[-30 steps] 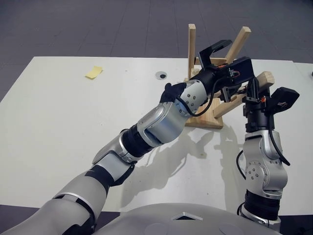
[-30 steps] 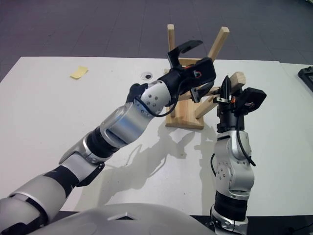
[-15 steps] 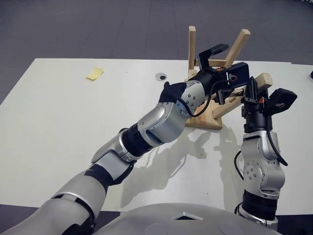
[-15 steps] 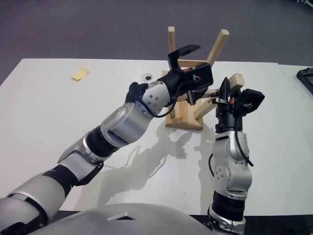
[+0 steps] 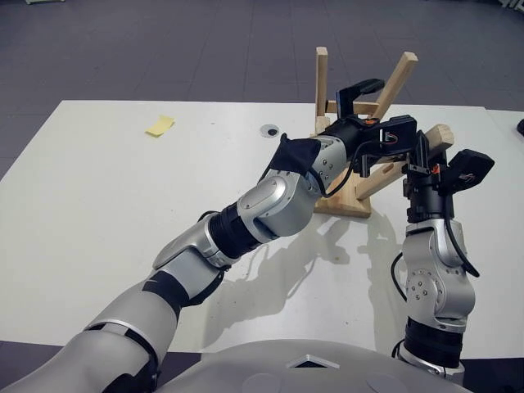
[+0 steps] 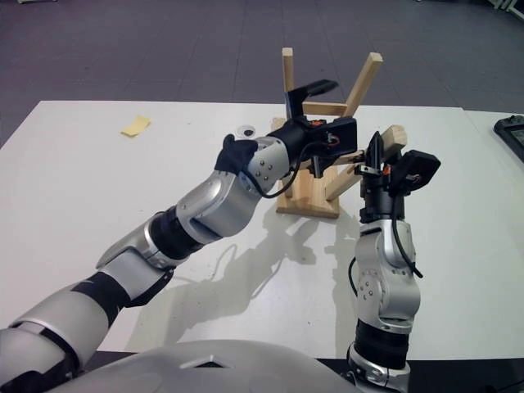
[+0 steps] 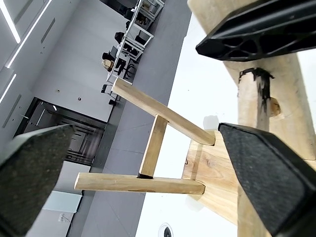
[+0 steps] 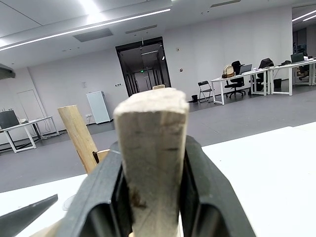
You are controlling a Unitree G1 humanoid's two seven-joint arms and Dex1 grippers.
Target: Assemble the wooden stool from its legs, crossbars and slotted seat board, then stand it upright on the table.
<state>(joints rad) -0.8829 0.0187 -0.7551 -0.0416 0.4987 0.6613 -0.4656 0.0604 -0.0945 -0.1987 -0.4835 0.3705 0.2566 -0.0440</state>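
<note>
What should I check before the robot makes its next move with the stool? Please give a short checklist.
1. Right gripper shut on a leg: ok.
2. Left gripper gripping: not ok, it is open beside the legs.
3. Crossbar joins the two far legs: ok.
4. Stool upright: not ok; seat board lies on the table, legs point up.
5. Every leg fully seated in the board: cannot tell.
</note>
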